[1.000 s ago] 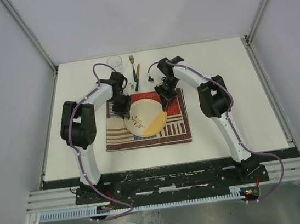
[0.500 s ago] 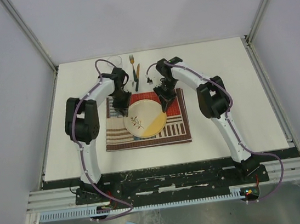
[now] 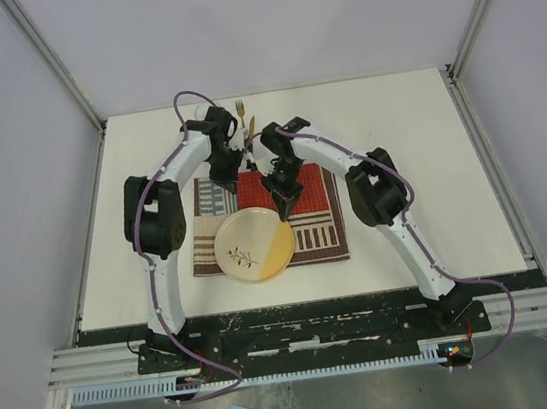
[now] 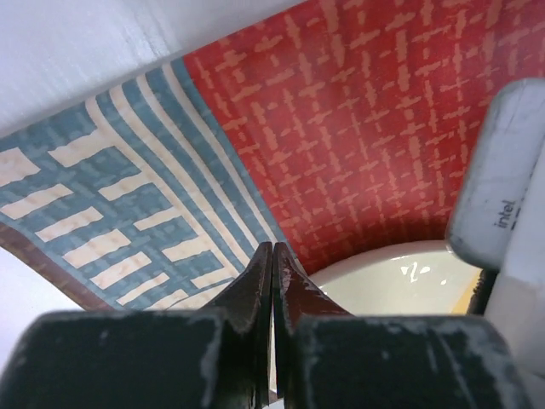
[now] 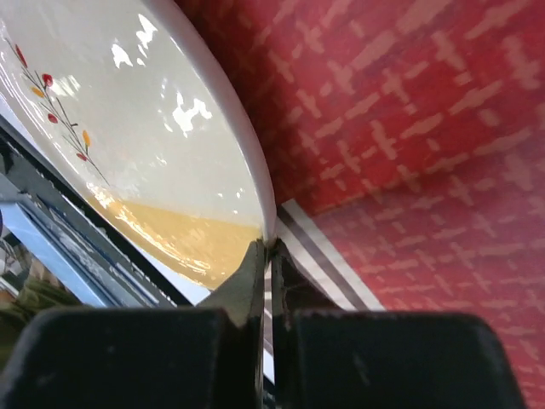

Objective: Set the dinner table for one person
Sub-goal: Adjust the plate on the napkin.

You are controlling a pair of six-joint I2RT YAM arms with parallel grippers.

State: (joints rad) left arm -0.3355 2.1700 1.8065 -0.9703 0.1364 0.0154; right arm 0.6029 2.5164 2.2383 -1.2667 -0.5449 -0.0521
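Only wrist view: right claw pinching plate rim | left claw closed

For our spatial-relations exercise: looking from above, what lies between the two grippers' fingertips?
Only the red panel of the placemat lies between the left gripper and the right gripper, which pinches the plate at its rim; the top view shows this.

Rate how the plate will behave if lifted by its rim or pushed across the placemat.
The plate looks glazed and rigid, going by its glare: probably slippery in the thin rim pinch of the right gripper, and breakable if dropped. Its near edge overhangs the placemat, so a push may rock it. Shallow and flat, it seems unlikely to roll.
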